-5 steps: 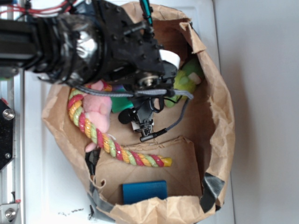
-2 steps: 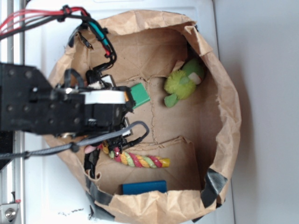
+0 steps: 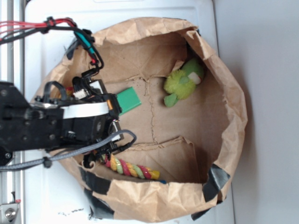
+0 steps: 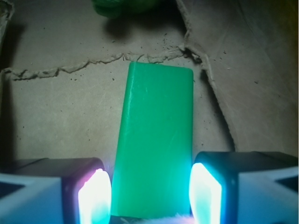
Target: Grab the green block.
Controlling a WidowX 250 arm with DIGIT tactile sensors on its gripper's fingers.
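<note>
The green block [image 3: 129, 100] is flat, smooth and mid-green, inside the brown paper bag at its left side. In the wrist view the green block [image 4: 156, 140] runs lengthwise between my two fingers, and both lit pads [image 4: 96, 198] press against its long sides. My gripper [image 3: 116, 103] reaches in over the bag's left wall and is shut on the block's near end. The block's far end points toward the lime plush toy.
The paper bag [image 3: 226, 107] has tall crumpled walls all round. A fuzzy lime-green plush toy [image 3: 182, 84] lies at the back right. A striped rope toy [image 3: 133, 169] lies along the front wall. The arm's cables [image 3: 88, 44] arch over the bag's left rim.
The arm has swung left, off the bag's middle, and the green block has shifted left with the gripper. The bag's front wall has risen and now hides the blue block.
</note>
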